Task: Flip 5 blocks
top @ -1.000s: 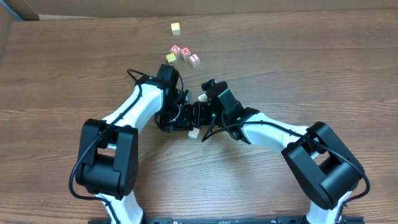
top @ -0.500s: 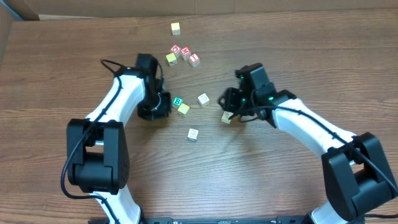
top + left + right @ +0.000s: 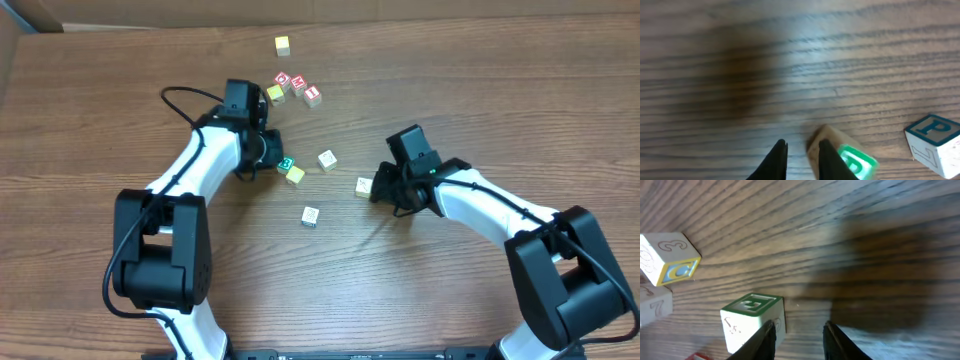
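Two pincers, both empty. The left pincer (image 3: pixel 801 154) shows its tips a narrow slit apart with only bench (image 3: pixel 850 60) between them. It was pressed together a second ago and is only now beginning to part. The green-lettered block (image 3: pixel 852 161) lies against the outer side of one tip, not between the tips.

The right pincer (image 3: pixel 799 331) stands moderately spread over bare wood. The green-topped block (image 3: pixel 752 317) touches the outside of one tip.

A second ago both arms crowded the centre and hid a few of the blocks; now they are drawn apart. The yellow block (image 3: pixel 295 174), pale block (image 3: pixel 327 159) and front block (image 3: pixel 310 216) lie separate at mid-bench, unmoved over the last half second. The red-and-white cubes (image 3: pixel 299 84) sit beyond.

Judgement: each pincer is lining up on its next block. The count of blocks already flipped cannot be told.
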`<move>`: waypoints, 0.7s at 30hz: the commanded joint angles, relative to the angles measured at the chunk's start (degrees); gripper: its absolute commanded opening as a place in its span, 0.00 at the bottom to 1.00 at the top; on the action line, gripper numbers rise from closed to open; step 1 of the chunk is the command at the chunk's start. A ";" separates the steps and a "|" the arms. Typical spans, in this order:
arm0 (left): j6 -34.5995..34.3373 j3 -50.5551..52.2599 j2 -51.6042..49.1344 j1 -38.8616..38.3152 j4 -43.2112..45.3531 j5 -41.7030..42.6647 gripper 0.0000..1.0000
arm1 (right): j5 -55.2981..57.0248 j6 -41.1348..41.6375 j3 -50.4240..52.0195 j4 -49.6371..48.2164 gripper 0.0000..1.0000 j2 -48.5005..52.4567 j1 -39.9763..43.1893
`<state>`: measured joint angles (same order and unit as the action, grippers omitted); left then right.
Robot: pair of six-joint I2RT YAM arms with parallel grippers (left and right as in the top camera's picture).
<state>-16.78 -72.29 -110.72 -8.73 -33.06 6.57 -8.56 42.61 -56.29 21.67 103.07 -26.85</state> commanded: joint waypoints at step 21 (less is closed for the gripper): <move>-2.51 4.81 -2.40 -2.51 7.67 29.77 0.23 | -2.19 2.16 0.81 -8.55 0.48 0.28 -9.90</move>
<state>-19.16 -67.83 -112.27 -11.18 -25.85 29.93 -10.50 44.66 -55.79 13.72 103.13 -36.27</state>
